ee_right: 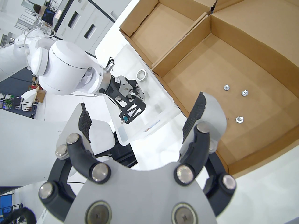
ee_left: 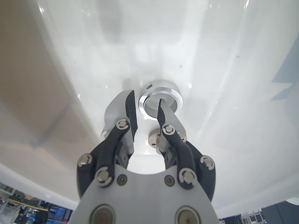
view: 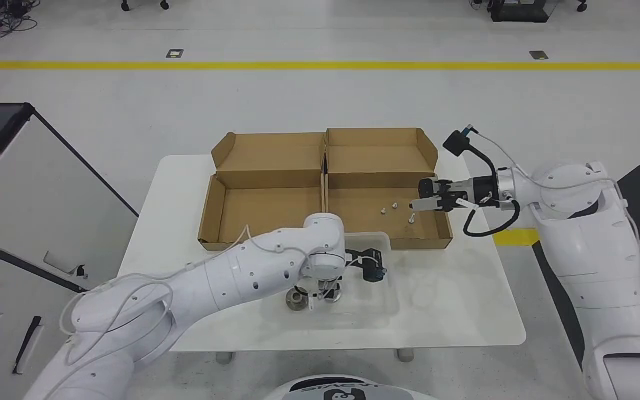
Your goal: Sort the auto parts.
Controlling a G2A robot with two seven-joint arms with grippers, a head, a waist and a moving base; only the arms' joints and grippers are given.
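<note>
1. Down in the clear bin (view: 378, 236), the left gripper (ee_left: 146, 101) stood open, its fingers spread only a little.
2. A metal ring (ee_left: 163, 92) lay flat on the bin floor right at its fingertips. One finger reached into the bore and the other stood just outside, so the ring's wall sat between the pads.
3. A sliver of gap showed between the outer pad and the ring, so the ring was straddled rather than clamped.
4. A small flanged part (ee_left: 153, 139) lay on the same floor under the fingers, nearer the palm than the ring was.
5. The right gripper (view: 414, 204) hung over the right box (view: 385, 150), with its fingers spread wide and nothing between them.
6. Three bolts (ee_right: 239, 119) lay on that box's floor, below and just past its fingertips. They were apart from one another, and none touched the gripper.
7. The left box (view: 265, 205) sat farther out beyond those fingertips, wall to wall with the right box.
8. From the right gripper, the bin and the left gripper lay off to one side, past the box's near wall, on the white table (view: 480, 300).
</note>
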